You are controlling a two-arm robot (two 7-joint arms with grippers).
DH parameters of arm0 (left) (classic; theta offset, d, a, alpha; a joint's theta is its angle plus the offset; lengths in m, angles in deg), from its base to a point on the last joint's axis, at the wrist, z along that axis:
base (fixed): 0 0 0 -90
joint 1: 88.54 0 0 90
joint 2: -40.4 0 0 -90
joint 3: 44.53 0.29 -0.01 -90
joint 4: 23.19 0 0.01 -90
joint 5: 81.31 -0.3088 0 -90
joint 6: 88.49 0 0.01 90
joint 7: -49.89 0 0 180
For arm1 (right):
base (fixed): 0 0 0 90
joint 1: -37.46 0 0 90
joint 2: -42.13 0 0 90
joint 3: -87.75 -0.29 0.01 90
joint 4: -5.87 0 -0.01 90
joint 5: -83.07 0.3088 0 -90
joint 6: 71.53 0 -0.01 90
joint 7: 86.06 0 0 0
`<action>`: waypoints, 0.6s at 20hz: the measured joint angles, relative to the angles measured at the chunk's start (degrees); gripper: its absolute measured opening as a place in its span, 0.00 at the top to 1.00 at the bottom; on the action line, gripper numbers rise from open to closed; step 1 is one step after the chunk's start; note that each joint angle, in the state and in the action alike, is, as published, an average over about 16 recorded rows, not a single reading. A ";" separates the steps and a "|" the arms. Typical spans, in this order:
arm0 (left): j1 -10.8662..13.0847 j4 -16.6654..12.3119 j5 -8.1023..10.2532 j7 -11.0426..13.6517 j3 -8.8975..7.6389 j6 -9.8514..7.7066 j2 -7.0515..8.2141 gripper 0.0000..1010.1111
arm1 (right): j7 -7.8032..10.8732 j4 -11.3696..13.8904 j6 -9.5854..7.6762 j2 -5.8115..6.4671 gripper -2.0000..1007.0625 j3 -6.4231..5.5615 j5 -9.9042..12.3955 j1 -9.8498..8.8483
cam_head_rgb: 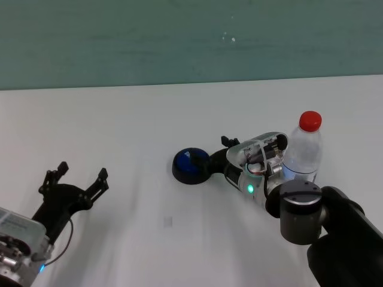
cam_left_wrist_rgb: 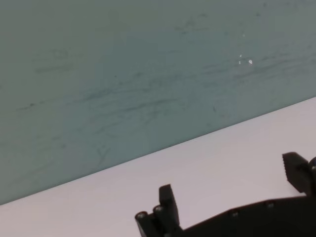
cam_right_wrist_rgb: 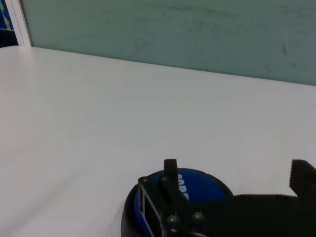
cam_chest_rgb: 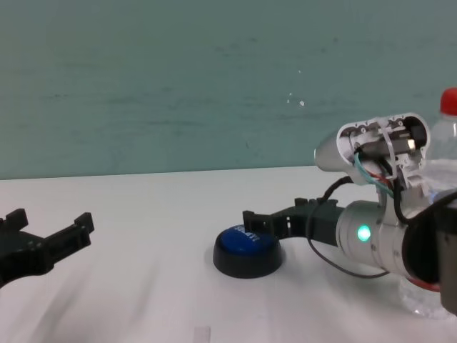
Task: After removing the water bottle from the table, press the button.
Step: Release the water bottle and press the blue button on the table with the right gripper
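As laid out on the surface (cam_head_rgb: pixel 119 119), one button (cam_head_rgb: pixel 190 165), one water bottle (cam_head_rgb: pixel 304 150) and two grippers are counted.

Button: round, a blue domed top on a black base, set near the middle of the white, smooth surface. Small white lettering is seen on the dome in the right wrist view but cannot be read.

Water bottle: tall, clear plastic, red screw cap, standing upright to the right of the button, partly hidden behind the right arm. No label text can be read.

Right gripper (cam_chest_rgb: pixel 275 220): black, held low just beside and over the button's right edge, its fingers (cam_right_wrist_rgb: pixel 170 173) spread and pinching nothing.

Left gripper (cam_head_rgb: pixel 75 177): black, parked at the near left, well apart from both items, fingers (cam_head_rgb: pixel 100 178) spread and empty.
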 joint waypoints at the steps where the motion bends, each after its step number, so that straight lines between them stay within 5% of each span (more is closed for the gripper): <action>1: 0.00 0.00 0.00 0.00 0.00 0.00 0.00 0.01 | -0.01 -0.04 -0.07 -0.03 0.01 0.02 -0.04 -0.01; 12: 0.00 0.00 0.00 0.00 0.00 0.00 0.00 0.01 | -0.22 0.03 -1.23 -0.18 0.01 -0.02 -0.33 -0.59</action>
